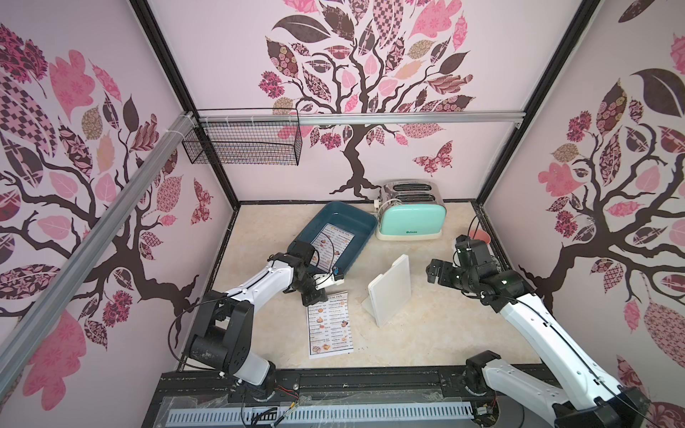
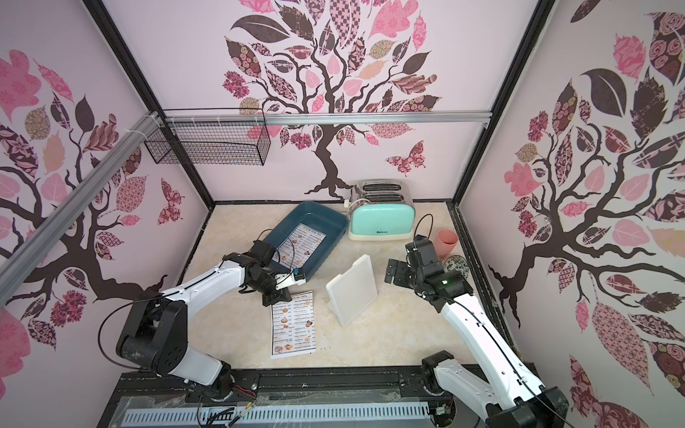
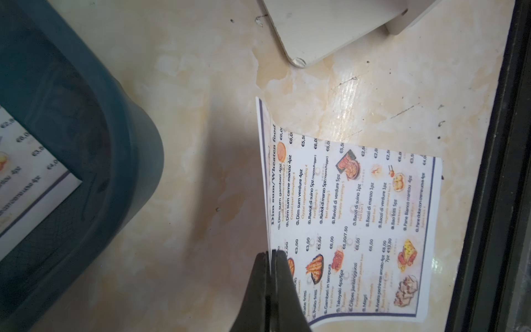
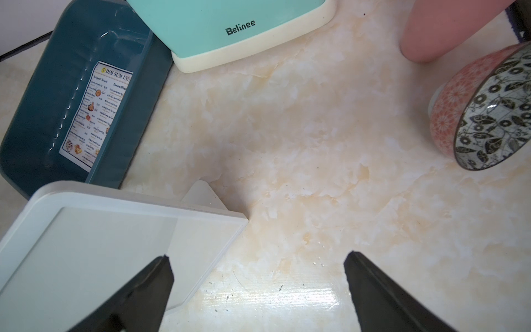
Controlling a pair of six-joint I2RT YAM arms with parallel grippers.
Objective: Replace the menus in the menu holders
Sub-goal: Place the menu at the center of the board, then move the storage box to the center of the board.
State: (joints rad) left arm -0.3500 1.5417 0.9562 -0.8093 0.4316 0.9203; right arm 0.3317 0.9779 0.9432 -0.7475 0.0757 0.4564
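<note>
The left gripper [image 3: 270, 254] has its two black fingers pressed together on the heading edge of one menu [image 3: 359, 224], pinching the paper so that this edge curls up off the marble-look table [image 1: 426, 341]. The rest of the sheet, reaching away from the gripper toward the robot's base, lies flat and print-up. Just beyond the left gripper, on the side toward the back wall, sits the dark teal tray [image 1: 356, 222], and the second menu [image 1: 331, 246] lies flat on its floor (its "DIM SUM INN" heading at the end farthest from the gripper). To the right of the left gripper, between it and the right gripper [image 4: 257, 256], the white menu holder [image 1: 391, 289] stands upright on its flat foot, and a corner of that foot comes close to the pinched sheet without touching it. The right gripper hovers above the table with its fingers spread wide and only bare table between them. It is near the holder's edge, and both top views show a gap between the two. Farther from the right gripper, toward the back wall, stands the mint-green Belinee toaster [image 4: 230, 26], touching the tray's far corner. A pink cup [image 2: 446, 242] and a patterned bowl [image 4: 488, 115] sit on the right gripper's outer side, near the right wall.
</note>
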